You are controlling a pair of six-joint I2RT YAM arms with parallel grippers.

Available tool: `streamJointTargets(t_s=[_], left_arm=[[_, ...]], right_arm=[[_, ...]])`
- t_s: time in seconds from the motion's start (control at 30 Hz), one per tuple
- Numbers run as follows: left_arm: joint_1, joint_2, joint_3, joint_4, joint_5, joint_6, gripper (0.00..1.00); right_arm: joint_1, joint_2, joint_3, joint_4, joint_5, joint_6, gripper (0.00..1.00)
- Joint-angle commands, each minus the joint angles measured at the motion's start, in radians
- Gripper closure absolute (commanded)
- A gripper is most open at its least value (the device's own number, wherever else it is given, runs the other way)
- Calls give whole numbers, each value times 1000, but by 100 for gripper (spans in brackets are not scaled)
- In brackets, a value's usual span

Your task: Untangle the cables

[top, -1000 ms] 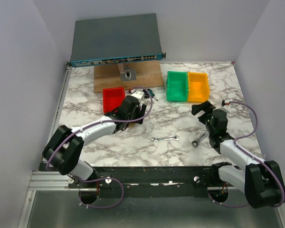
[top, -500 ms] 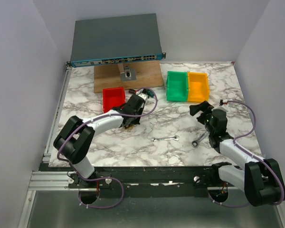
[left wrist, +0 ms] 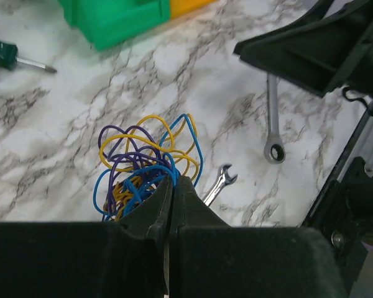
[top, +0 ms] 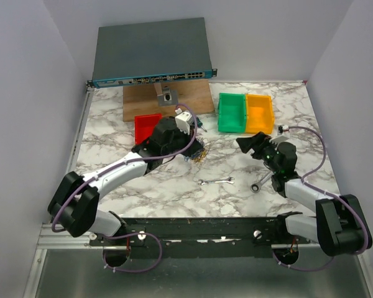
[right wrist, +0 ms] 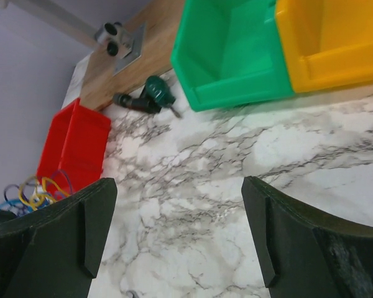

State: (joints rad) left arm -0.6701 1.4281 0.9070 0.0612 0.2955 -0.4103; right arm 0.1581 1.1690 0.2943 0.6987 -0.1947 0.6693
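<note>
Closure of the left pincer point(left wrist: 172, 183) is the fresh change: its jaws, spread a second ago, are now pressed together on the cables point(left wrist: 143, 164), a knot of blue, yellow and purple loops. The arm has swung that bundle away from the red bin point(top: 144, 124) toward the middle of the tabletop point(top: 174, 186), somewhat nearer the far edge. The right pincer point(right wrist: 180, 230), jaws spread wide, has edged leftward toward it. One hold looks secured, so a second grip to pull loops apart likely comes next.
</note>
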Motion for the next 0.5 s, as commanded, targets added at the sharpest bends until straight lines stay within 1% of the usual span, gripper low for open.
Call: streamJointTargets(t_s=[0.0,0.1,0.17,0.23,0.27,0.3,0.43,0.47], left_arm=[[8,-56,-145,344,32,-22,100],[27,-5,-176,442,80,-27,100],[32,21,-162,460,141,-53,100],[35,31,-148,456,155,-59,100],[34,28,-148,456,156,-61,100],[36,21,-153,457,155,-61,100],[39,-10,-176,456,139,-58,100],[40,-17,-181,460,143,-59,100]], right_arm=[[26,70,3,158,-229,-22,10],[84,109,26,194,-297,-58,12],[153,134,61,176,-308,-110,15],[234,163,97,151,-299,-164,21],[254,181,113,148,-306,-176,27],[269,203,124,151,-318,-181,31],[294,259,152,173,-375,-177,33],[306,267,158,171,-380,-184,36]])
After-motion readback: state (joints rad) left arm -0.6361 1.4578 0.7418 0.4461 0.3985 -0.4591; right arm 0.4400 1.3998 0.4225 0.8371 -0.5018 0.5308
